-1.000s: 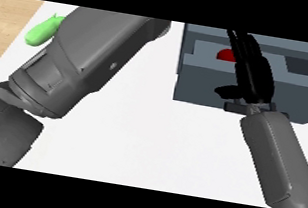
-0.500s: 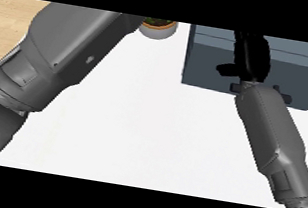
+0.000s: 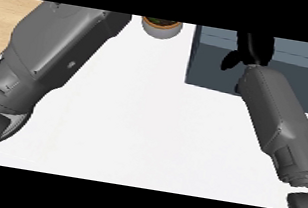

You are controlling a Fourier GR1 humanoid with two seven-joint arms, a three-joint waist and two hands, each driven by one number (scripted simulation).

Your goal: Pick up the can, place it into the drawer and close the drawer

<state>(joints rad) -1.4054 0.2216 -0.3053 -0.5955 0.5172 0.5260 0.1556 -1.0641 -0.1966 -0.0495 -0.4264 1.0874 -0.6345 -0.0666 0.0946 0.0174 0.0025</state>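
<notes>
**Can.** It shows nowhere in the head view, so its place cannot be told; the only container large enough to hide it is the drawer.

**Drawer** [image 3: 212, 64]. A dark blue-grey box at 1 o'clock on the counter [image 3: 146, 125], cut off by the top and right edges. The face turned toward the robot is plain and shut, so its contents are hidden. A paler top face runs along the upper edge.

**Right hand** [image 3: 252, 48]. Black, lying over the drawer's top face at 1 o'clock and pointing toward 12 o'clock. The thumb juts toward 7 o'clock over the dark face. The top edge cuts off the rest of the hand, so whether it is released or clenched cannot be told. The right forearm [image 3: 281, 121] (grey) runs from the 4 o'clock corner up to this hand, crossing the drawer's lower edge.

**Pot** [image 3: 160, 28]. A small white pot at 12 o'clock, just beside the drawer's left edge but apart from it. Something brown and green sits inside its rim, half cut off by the top edge.

**Left forearm** [image 3: 51, 64]. Grey and broad, it runs from 8 o'clock to 11 o'clock, where the edge cuts it. The left hand is out of view, so its grasp cannot be told.

**Wood** [image 3: 2, 21]. A tan wooden surface at 10 o'clock, bordering the white counter behind the left forearm.
</notes>
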